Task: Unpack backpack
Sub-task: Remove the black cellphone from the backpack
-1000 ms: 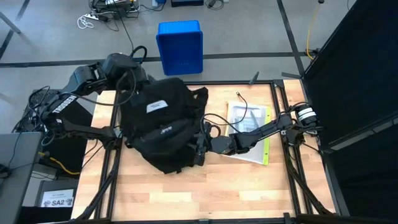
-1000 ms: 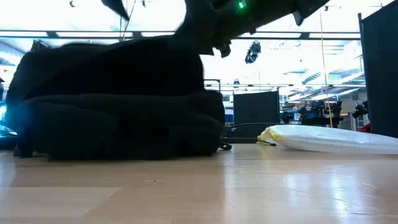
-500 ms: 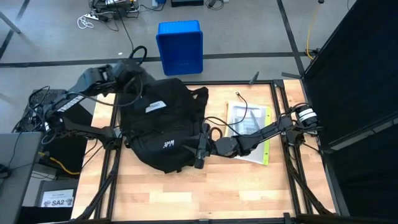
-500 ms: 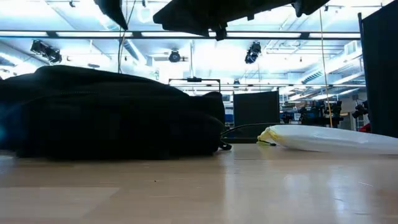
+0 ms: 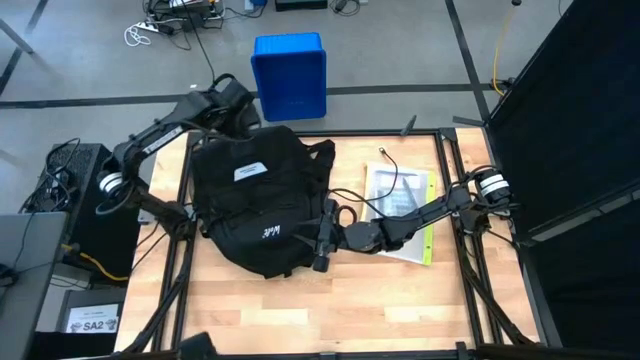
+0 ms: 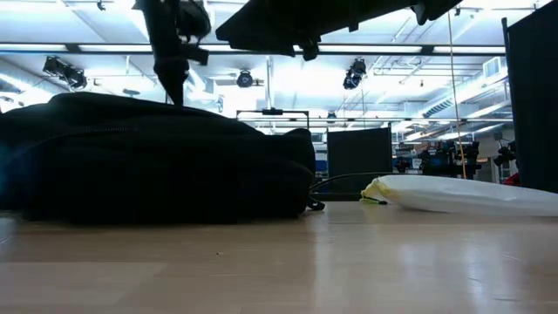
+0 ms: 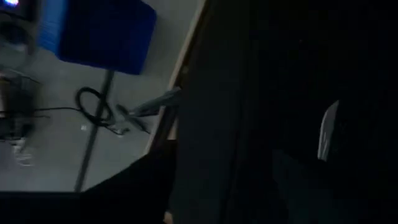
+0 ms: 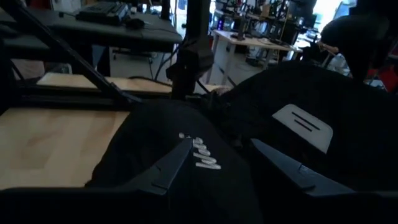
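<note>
The black backpack (image 5: 255,205) lies flat on its back on the wooden table, its white label (image 5: 250,171) facing up. My left gripper (image 5: 225,105) hangs over the backpack's far top end and points steeply down. In the low view it comes down close to the pack's top (image 6: 173,98). Its fingers show wide apart in the left wrist view. My right gripper (image 5: 322,240) reaches in level from the table's right, at the backpack's right side, with black fabric between its fingers. My left gripper is close over the backpack's top end (image 7: 280,93); I cannot tell whether it touches the fabric. My right gripper has a bulge of the front pocket's fabric (image 8: 214,171), beside the white lettering, between its two fingers (image 8: 168,168). It comes level from the table's right. The backpack rests on the table.
A blue plastic bin (image 5: 290,75) stands on the floor beyond the far edge. A clear bag of papers with a yellow edge (image 5: 400,200) lies on the table's right under my right arm, beside a thin black cable (image 5: 385,160). Bare wood (image 5: 330,300) lies along the near side.
The backpack's far end was raised a second ago. It has since sunk, and the pack now lies low and flat. My left gripper has swung toward the table's right along the far edge and come down toward the pack's top end.
</note>
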Available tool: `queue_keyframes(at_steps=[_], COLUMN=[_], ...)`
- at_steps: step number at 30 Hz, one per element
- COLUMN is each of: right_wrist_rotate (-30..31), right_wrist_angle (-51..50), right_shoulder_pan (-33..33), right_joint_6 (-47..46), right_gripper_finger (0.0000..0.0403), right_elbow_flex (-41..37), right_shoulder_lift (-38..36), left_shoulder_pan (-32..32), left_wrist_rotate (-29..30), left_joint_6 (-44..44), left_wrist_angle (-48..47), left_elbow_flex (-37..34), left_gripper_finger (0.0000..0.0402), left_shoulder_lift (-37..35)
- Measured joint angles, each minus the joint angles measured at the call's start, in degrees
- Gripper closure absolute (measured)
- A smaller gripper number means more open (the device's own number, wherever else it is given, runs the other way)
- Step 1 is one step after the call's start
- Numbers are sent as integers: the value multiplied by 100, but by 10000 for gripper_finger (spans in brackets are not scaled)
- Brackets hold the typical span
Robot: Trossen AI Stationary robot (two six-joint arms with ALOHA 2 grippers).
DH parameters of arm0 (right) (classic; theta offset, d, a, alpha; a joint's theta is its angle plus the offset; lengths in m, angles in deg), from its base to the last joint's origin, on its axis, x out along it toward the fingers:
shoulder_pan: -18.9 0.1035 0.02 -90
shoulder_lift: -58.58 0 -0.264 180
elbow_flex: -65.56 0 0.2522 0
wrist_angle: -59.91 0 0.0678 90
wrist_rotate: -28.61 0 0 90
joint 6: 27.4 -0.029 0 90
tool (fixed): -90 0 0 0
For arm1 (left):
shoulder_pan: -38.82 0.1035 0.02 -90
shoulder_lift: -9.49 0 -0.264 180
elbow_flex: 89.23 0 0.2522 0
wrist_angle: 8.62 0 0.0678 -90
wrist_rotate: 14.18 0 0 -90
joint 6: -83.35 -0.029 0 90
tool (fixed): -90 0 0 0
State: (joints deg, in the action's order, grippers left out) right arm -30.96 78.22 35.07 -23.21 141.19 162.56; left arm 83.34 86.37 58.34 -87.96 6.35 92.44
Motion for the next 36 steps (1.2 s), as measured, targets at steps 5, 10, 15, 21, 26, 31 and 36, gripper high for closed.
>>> queue_keyframes(at_steps=[5, 10, 15, 21, 26, 31, 36], right_wrist_rotate=[0, -3, -2, 0, 0, 3, 5], right_wrist_angle=[-66, -87, -100, -100, -100, -97, -95], right_shoulder_pan=[-26, -19, -21, -22, -23, -34, -56], right_joint_6=[-84, -97, -103, -109, -109, -109, -154], right_gripper_finger=[268, 272, 270, 271, 280, 285, 288], right_elbow_flex=[0, 0, 0, 0, 0, 0, 0], right_shoulder_lift=[0, 0, 0, 0, 0, 0, 0], left_shoulder_pan=[240, 241, 231, 270, 255, 54, -242], left_wrist_rotate=[7, -378, -352, -212, -53, 184, 207], left_joint_6=[47, 102, 102, -20, -30, -25, 46], left_wrist_angle=[-151, -129, 280, 439, 329, -181, -916], left_elbow_flex=[-65, -334, -746, -899, -776, -156, 849], left_gripper_finger=[120, 128, 194, 370, 396, 399, 400], left_shoulder_lift=[527, 940, 1095, 1102, 1054, 617, 34])
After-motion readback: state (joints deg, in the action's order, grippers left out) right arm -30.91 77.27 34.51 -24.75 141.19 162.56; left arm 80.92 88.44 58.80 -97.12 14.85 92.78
